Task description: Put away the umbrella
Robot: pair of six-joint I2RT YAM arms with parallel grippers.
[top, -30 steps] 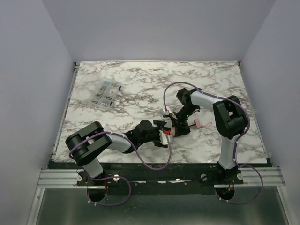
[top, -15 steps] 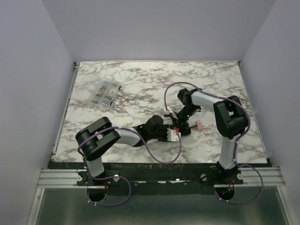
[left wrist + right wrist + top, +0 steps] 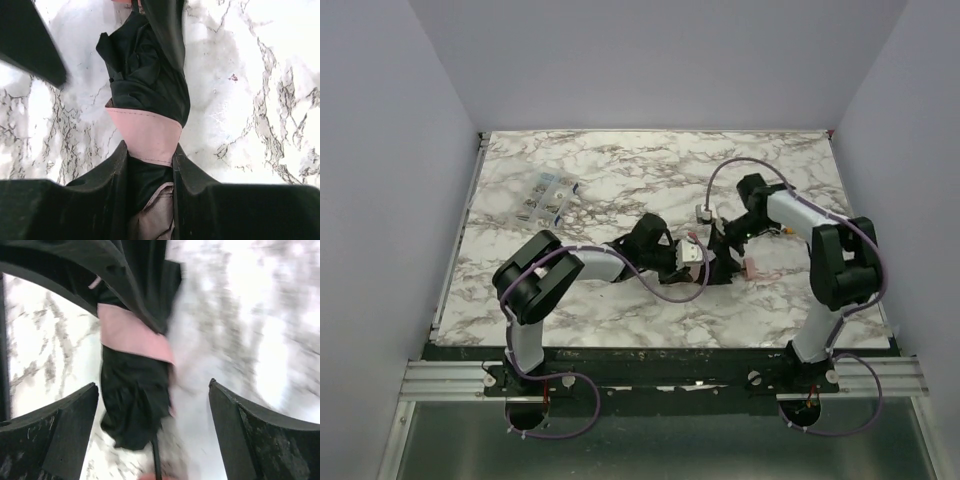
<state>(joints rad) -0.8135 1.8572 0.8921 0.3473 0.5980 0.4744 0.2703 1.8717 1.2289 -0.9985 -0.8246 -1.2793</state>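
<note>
Our left gripper (image 3: 149, 152) is clenched on the umbrella (image 3: 145, 75) at its pink strap (image 3: 147, 135). The umbrella lies between the table's middle and the near edge, with its long axis along that edge. Our right gripper (image 3: 152, 390) hangs spread wide just over it.

1 umbrella (image 3: 145, 135), 2 grippers (image 3: 148, 165) (image 3: 155, 425) — 1 packet (image 3: 548, 198)

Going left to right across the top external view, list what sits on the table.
Clear packet → left gripper, shut on the umbrella → pink handle. The right gripper overlaps the umbrella, so it is left out.
</note>
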